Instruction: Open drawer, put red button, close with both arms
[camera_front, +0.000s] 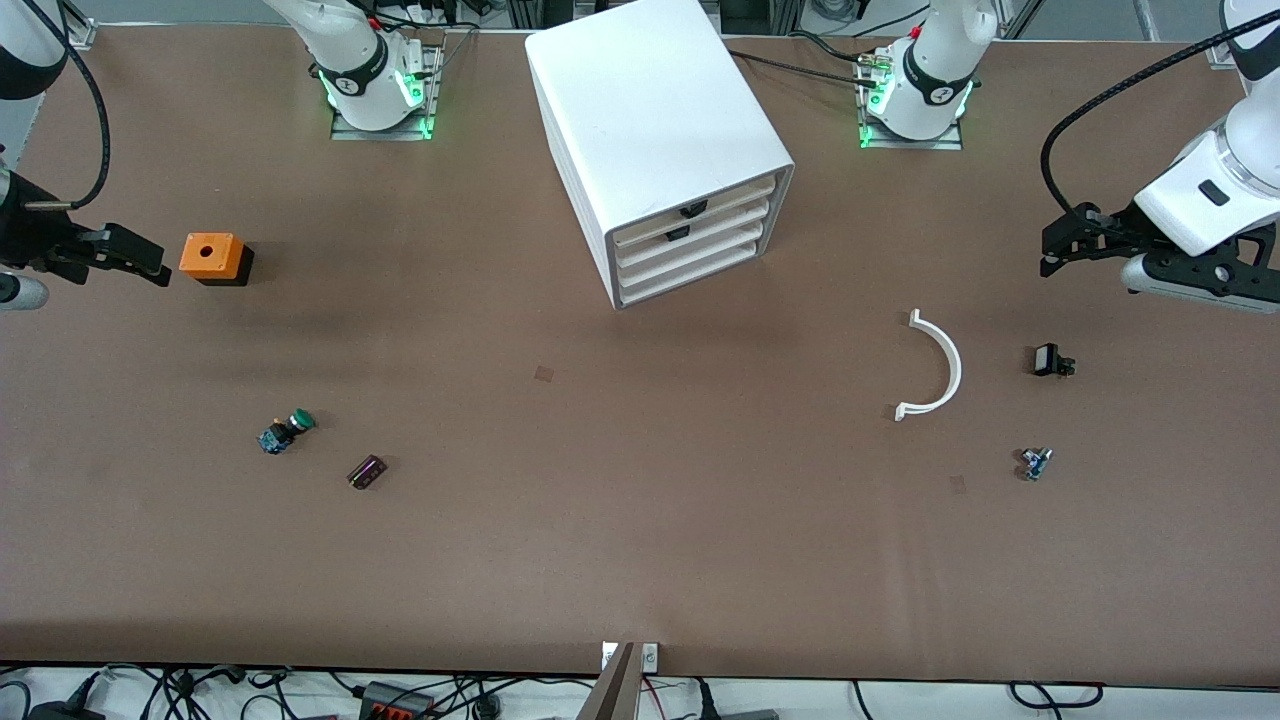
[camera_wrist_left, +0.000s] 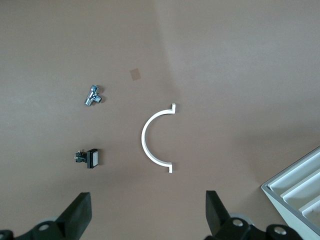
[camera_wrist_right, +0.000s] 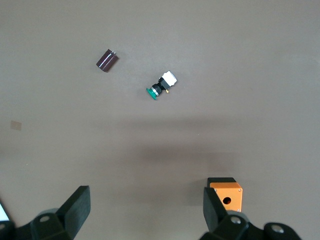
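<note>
The white four-drawer cabinet (camera_front: 650, 130) stands at the middle of the table, toward the bases. The drawer (camera_front: 695, 235), second from top with a small black handle, is shut, as are the others. A corner of the cabinet shows in the left wrist view (camera_wrist_left: 300, 192). No red-capped button shows in any view. My left gripper (camera_front: 1050, 250) is open and empty, in the air at the left arm's end of the table; it also shows in the left wrist view (camera_wrist_left: 148, 200). My right gripper (camera_front: 150, 262) is open and empty at the right arm's end, beside an orange box; it also shows in the right wrist view (camera_wrist_right: 146, 195).
An orange box (camera_front: 212, 257) (camera_wrist_right: 227, 195), a green-capped button (camera_front: 287, 431) (camera_wrist_right: 161, 86) and a dark cylinder (camera_front: 366, 472) (camera_wrist_right: 107, 60) lie toward the right arm's end. A white half-ring (camera_front: 945, 365) (camera_wrist_left: 147, 140), a black part (camera_front: 1050, 360) (camera_wrist_left: 90, 158) and a silver-blue part (camera_front: 1035, 463) (camera_wrist_left: 93, 96) lie toward the left arm's end.
</note>
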